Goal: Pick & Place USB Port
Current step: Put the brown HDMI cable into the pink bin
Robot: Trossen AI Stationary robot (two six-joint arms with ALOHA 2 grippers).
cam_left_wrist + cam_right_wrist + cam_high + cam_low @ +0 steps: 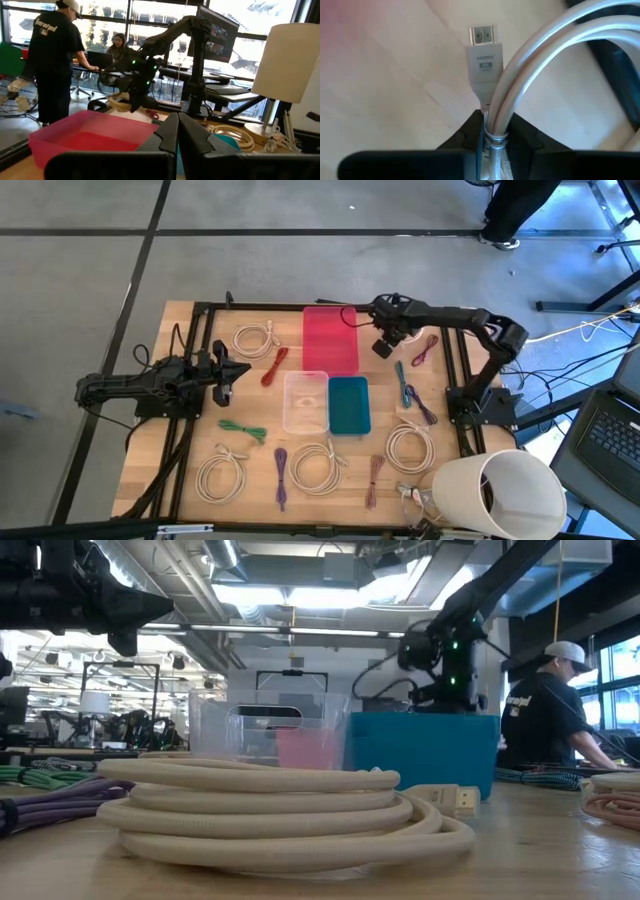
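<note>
The white HDMI cable (492, 120) is pinched in the right gripper (490, 131), its fingers (522, 131) closed on the looped strands just behind the plug (483, 60), whose metal end points away over the pale wood of the worktop (395, 100). From above, the right gripper (385, 342) sits at the far side of the worktop (190, 455), just beside the pink bin (330, 338). Nearer the middle stand a clear bin (305, 402) and a teal bin (349, 404), touching side by side. Other coiled cables lie around them, among them a red cable (274, 366) and a cream coil (314, 467). The left gripper (228, 373) hovers at the left side, fingers (192, 135) pressed together and holding nothing.
</note>
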